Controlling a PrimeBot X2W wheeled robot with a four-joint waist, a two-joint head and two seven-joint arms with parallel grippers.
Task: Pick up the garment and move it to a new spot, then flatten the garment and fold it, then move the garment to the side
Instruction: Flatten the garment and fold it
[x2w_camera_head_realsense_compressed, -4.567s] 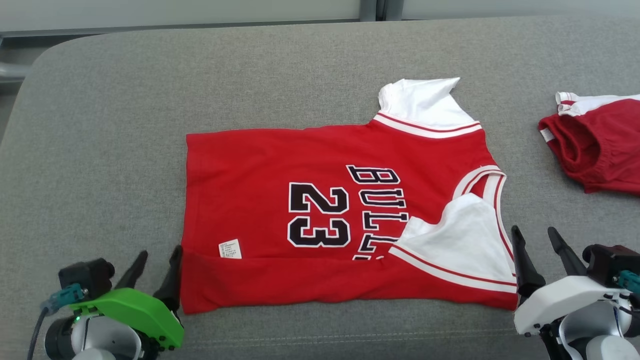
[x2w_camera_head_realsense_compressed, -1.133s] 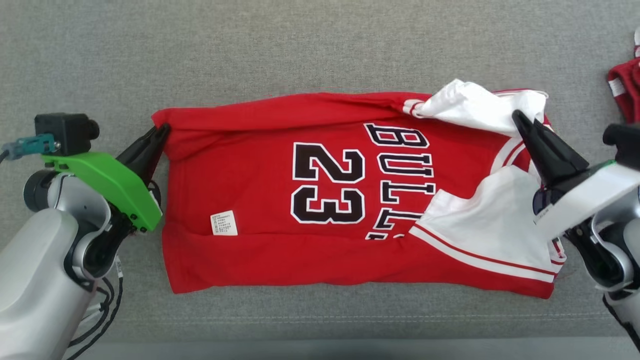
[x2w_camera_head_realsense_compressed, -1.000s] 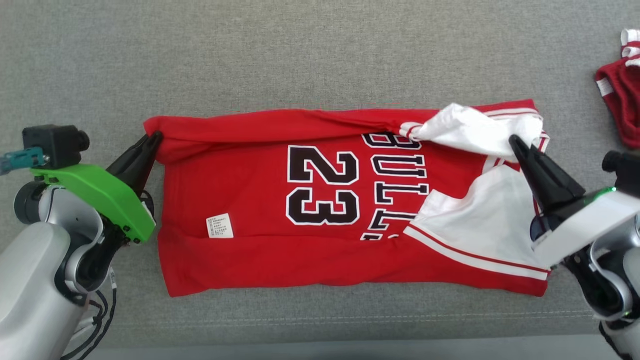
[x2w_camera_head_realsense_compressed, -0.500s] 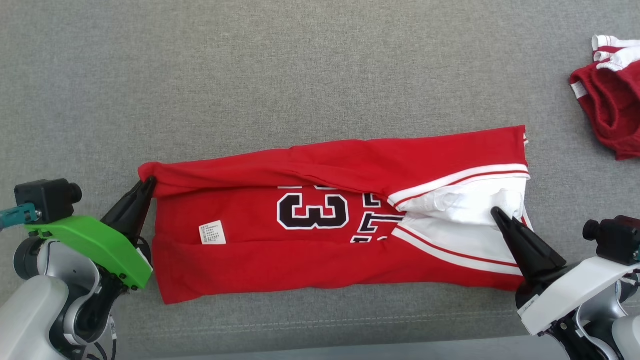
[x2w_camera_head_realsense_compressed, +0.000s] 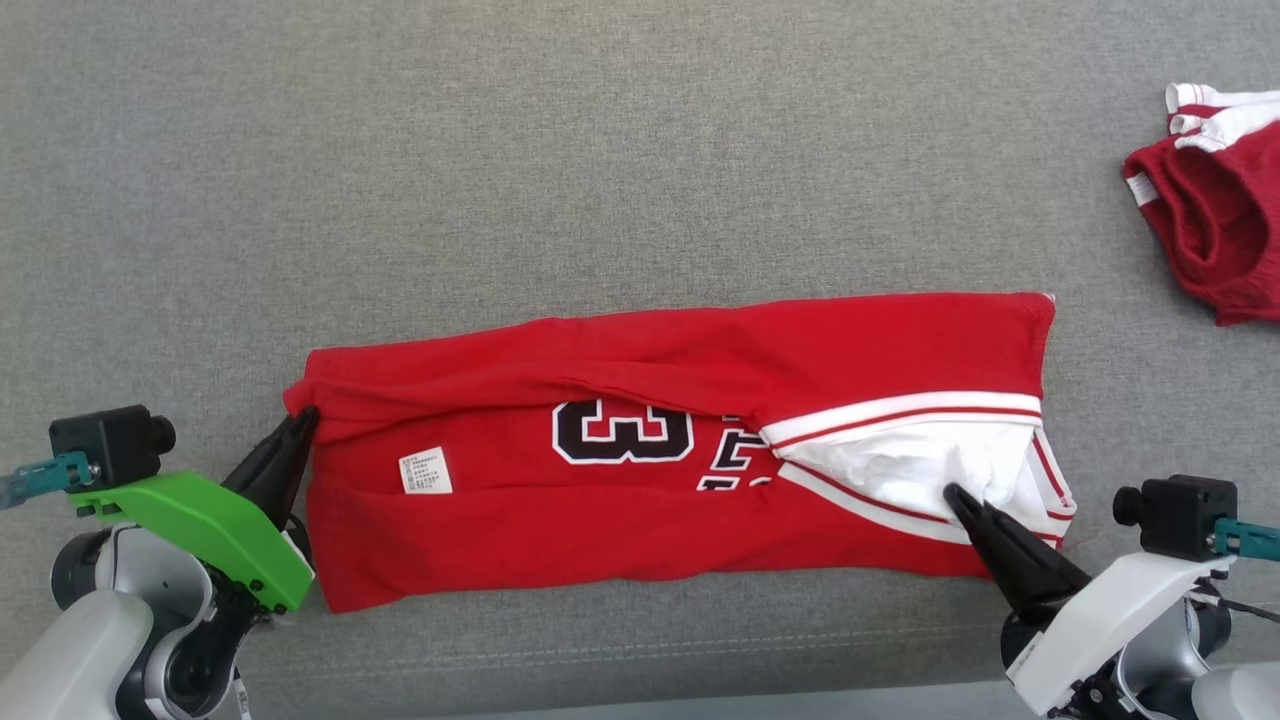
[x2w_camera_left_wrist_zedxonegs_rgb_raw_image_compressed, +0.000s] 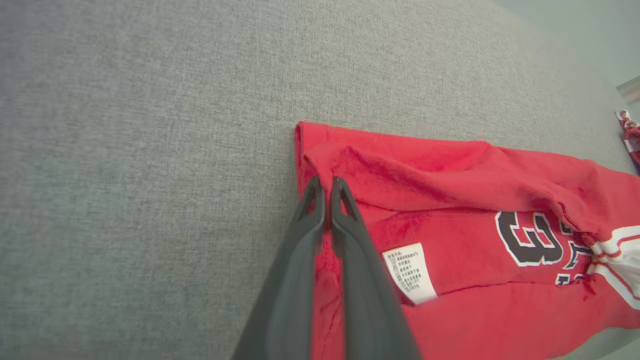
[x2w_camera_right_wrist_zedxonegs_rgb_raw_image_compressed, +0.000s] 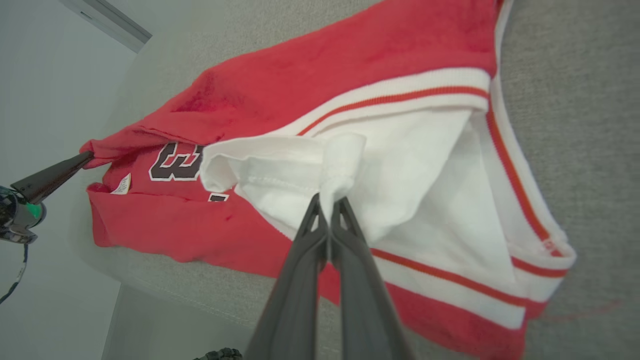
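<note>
Red jersey (x2w_camera_head_realsense_compressed: 680, 480) lies lengthwise on the grey cushion (x2w_camera_head_realsense_compressed: 600, 170), close to the front edge. Its far long edge is folded over toward the robot, and the flap covers the top of the print, so only a "3" and scraps of lettering show. Left gripper (x2w_camera_head_realsense_compressed: 303, 415): fingers pressed together, pinching the folded red corner at the jersey's left end; the left wrist view shows cloth caught right at the tips. Right gripper (x2w_camera_head_realsense_compressed: 952, 492): also clamped, on a bunch of the white sleeve (x2w_camera_head_realsense_compressed: 900, 465) at the right end. That sleeve is rumpled and heaped around the tips, overlapping the lettering and the striped trim, not flat. The flap has a ridge and wrinkles mid-length. Care label (x2w_camera_head_realsense_compressed: 425, 470) is face up near the left end, just beside the left fingers. The cushion's seam (x2w_camera_head_realsense_compressed: 600, 640) runs just in front of the jersey's near edge. A second red garment (x2w_camera_head_realsense_compressed: 1210, 220) with white trim sits at the far right of the cushion, well apart from the jersey, with bare cushion between them.
</note>
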